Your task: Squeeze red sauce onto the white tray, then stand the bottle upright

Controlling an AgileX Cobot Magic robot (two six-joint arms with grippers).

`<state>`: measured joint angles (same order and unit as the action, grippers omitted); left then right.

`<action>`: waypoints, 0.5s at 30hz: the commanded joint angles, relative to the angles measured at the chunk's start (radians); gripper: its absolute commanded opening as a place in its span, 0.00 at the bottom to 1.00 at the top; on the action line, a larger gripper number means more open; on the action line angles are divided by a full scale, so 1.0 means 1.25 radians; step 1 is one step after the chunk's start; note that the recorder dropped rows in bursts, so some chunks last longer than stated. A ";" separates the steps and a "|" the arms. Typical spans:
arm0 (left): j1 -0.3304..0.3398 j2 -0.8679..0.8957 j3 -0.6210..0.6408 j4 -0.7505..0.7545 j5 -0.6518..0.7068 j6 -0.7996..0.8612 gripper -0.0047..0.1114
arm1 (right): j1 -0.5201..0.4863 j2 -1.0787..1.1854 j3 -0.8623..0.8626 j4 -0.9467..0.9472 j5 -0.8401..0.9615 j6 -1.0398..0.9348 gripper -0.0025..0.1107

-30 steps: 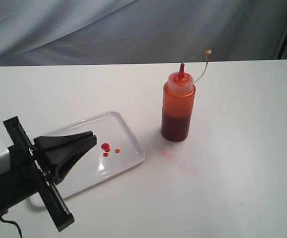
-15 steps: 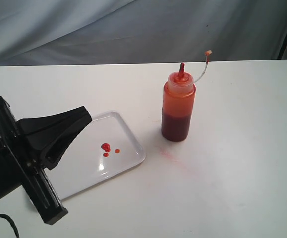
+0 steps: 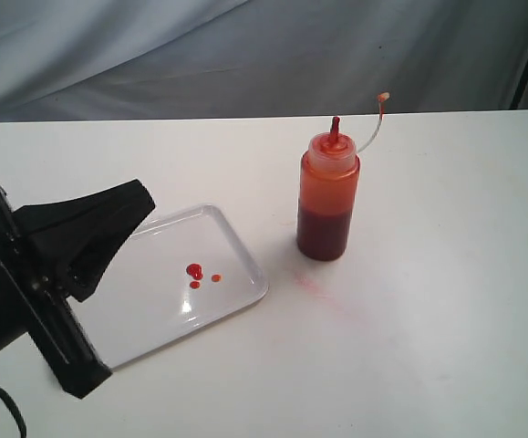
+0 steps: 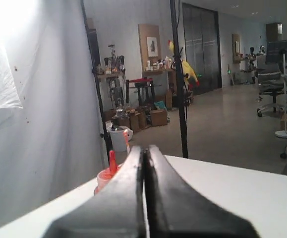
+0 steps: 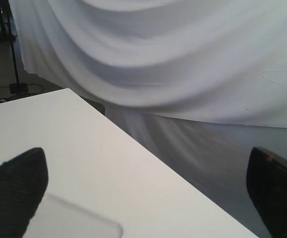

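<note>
left claw [image 3: 141, 195] pinched shut and empty by tray [image 3: 236, 239], right claw [image 5: 148, 193] spread wide; bottle [image 3: 326, 196] stands upright near tray, sauce [image 3: 194, 271] drops on tray; looks soft, partly full, maybe slick, so grip mid-body gently.

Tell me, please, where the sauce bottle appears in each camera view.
Exterior: sauce bottle upright, right of the white tray.
Left wrist: its nozzle end peeks beside the shut left pincer.
Right wrist: not in it.
Shared landmark: the white table.
</note>
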<state>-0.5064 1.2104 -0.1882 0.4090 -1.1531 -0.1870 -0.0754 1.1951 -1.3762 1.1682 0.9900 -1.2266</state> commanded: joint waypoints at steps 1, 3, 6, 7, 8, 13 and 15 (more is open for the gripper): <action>-0.009 -0.162 -0.004 0.022 0.383 -0.128 0.04 | -0.003 -0.001 0.001 -0.004 -0.016 0.003 0.95; -0.009 -0.248 -0.004 0.022 0.569 -0.178 0.04 | -0.003 -0.001 0.001 -0.004 -0.016 0.003 0.95; -0.007 -0.436 0.008 0.015 0.828 -0.197 0.04 | -0.003 -0.001 0.001 -0.004 -0.016 0.003 0.95; -0.007 -0.499 0.018 0.015 0.876 -0.187 0.04 | -0.003 -0.001 0.001 -0.004 -0.016 0.003 0.95; -0.007 -0.546 0.027 0.015 0.912 -0.182 0.04 | -0.003 -0.001 0.001 -0.004 -0.016 0.003 0.95; 0.000 -0.766 0.113 0.015 0.980 -0.203 0.04 | -0.003 -0.001 0.001 -0.004 -0.016 0.003 0.95; 0.011 -0.815 0.151 0.015 0.983 -0.227 0.04 | -0.003 -0.001 0.001 -0.004 -0.016 0.003 0.95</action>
<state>-0.5066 0.2747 -0.0567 0.4393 0.0440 -0.4297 -0.0754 1.1951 -1.3762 1.1645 0.9765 -1.2266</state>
